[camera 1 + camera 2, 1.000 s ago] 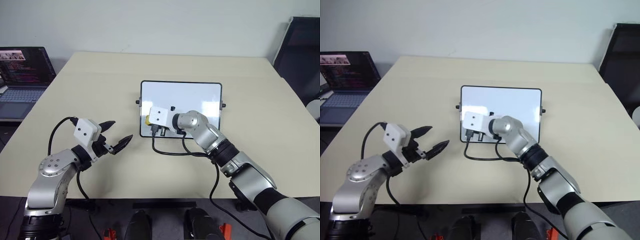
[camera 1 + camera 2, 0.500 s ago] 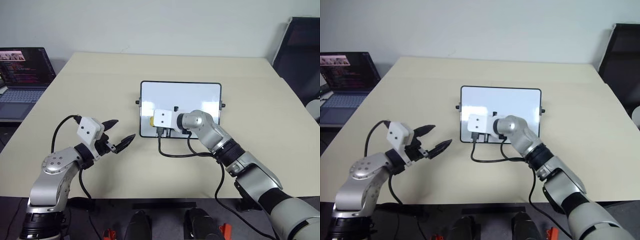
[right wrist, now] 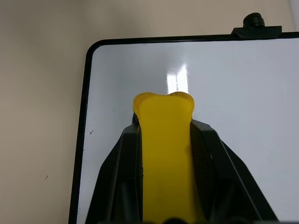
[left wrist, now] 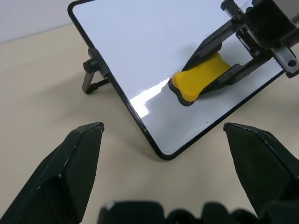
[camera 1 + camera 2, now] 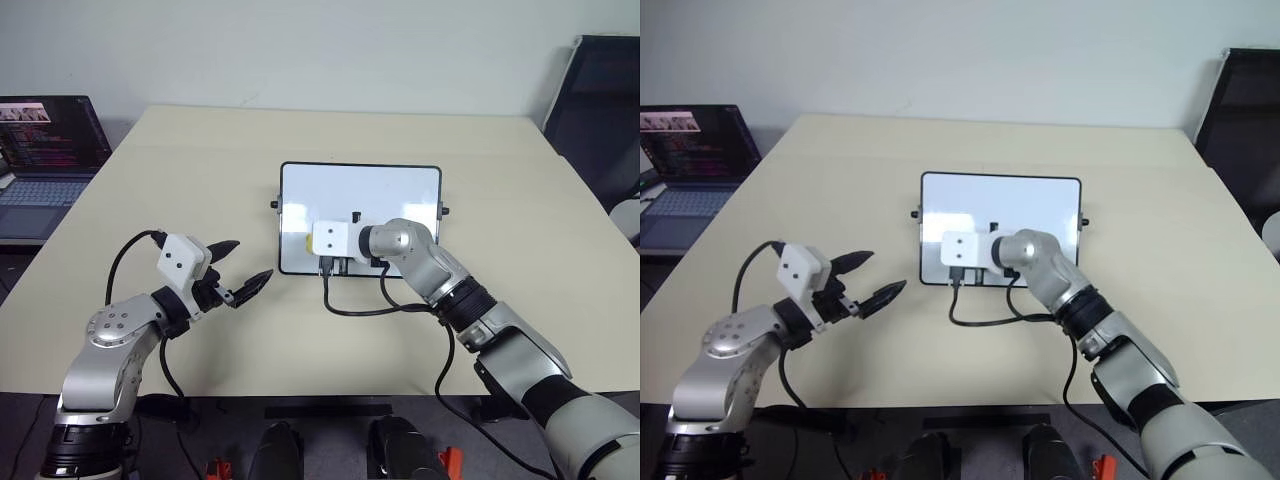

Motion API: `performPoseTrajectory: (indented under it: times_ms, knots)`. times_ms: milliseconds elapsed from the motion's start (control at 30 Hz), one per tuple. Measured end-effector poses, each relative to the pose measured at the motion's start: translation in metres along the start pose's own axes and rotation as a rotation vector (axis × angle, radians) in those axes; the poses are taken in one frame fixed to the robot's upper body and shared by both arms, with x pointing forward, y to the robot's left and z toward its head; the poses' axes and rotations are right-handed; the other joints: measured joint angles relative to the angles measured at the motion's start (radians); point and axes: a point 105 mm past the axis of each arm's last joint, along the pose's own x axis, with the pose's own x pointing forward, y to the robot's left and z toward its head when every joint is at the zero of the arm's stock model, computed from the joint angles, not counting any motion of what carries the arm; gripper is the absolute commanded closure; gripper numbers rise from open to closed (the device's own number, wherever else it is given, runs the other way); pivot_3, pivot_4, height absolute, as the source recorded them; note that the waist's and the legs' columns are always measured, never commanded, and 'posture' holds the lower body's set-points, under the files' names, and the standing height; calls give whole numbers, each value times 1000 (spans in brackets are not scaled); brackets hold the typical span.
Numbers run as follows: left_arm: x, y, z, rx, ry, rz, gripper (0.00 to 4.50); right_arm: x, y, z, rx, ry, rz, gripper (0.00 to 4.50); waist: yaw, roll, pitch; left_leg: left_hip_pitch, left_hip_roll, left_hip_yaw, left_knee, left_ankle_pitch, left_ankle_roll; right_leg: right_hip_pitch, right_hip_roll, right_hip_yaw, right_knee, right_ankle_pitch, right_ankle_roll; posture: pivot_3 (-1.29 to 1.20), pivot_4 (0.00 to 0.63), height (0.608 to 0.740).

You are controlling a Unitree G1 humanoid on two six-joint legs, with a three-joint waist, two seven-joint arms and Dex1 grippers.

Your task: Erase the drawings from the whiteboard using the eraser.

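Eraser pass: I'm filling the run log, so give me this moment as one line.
right gripper: shut on eraser | eraser: on whiteboard, near lower left corner | left gripper: open, off board | drawings: none visible

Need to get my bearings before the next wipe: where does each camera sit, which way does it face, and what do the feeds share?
Head stereo pair: looks forward and down over the table; both arms, left gripper open.
Left wrist: looks along its own spread fingers at the whiteboard and the right gripper shut on the eraser.
Right wrist: looks along its fingers clamping the eraser on the board.
Shared: whiteboard in all, eraser in all but the right eye.
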Motion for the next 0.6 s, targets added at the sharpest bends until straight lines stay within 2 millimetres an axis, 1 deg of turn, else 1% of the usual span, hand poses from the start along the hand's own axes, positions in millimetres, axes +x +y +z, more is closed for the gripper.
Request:
performPoseTrajectory:
  times_ms: [67, 133, 200, 267, 333, 433, 500, 600]
  knots:
    - [1, 0, 1, 2, -3, -2, 0, 3, -14, 4, -5, 1, -91, 3434, -4, 0, 0, 0, 0, 0, 0, 0, 0, 0, 0, 0, 0, 0, 0, 0, 150, 740]
    - [1, 0, 1, 2, -3, -3, 0, 0, -30, -1, -4, 23, -172, 3434, 0, 0, 0, 0, -1, 0, 0, 0, 0, -1, -1, 0, -1, 0, -1, 0, 150, 740]
    - [1, 0, 1, 1, -1, -5, 0, -3, -36, -5, -5, 37, -184, 3434, 1, 0, 0, 0, -1, 0, 0, 0, 0, -2, -2, 0, -4, 0, -1, 0, 150, 740]
    - [1, 0, 0, -2, 2, -8, 0, -5, -32, -7, -6, 39, -149, 3434, 1, 0, 0, 0, -1, 1, 1, 0, 0, -1, -3, 0, -4, 0, -1, 0, 150, 740]
    - [0, 0, -2, -8, 7, -11, 0, -7, -20, -11, -14, 41, -78, 3434, 2, -1, 0, 0, -1, 1, 1, 0, 0, -1, -3, 0, -4, 0, -1, 0, 150, 740]
    - [0, 1, -3, -10, 9, -13, 0, -9, -3, -10, -16, 27, 6, 3434, 2, -1, 0, 1, -1, 1, 0, 0, 0, 1, -2, 0, -1, 0, 0, 0, 150, 740]
    - [0, 1, -3, -9, 7, -15, 0, -10, -1, -10, -11, 27, 16, 3434, 2, 0, 0, 1, 0, 0, 0, 0, 0, 1, -1, -1, -1, 0, 0, 0, 150, 740]
    - [0, 1, -4, -12, 8, -15, 0, -10, -4, -11, -6, 31, -14, 3434, 3, 0, 0, 0, 0, 0, 0, 0, 0, 0, -1, -1, -1, 0, 0, 0, 150, 740]
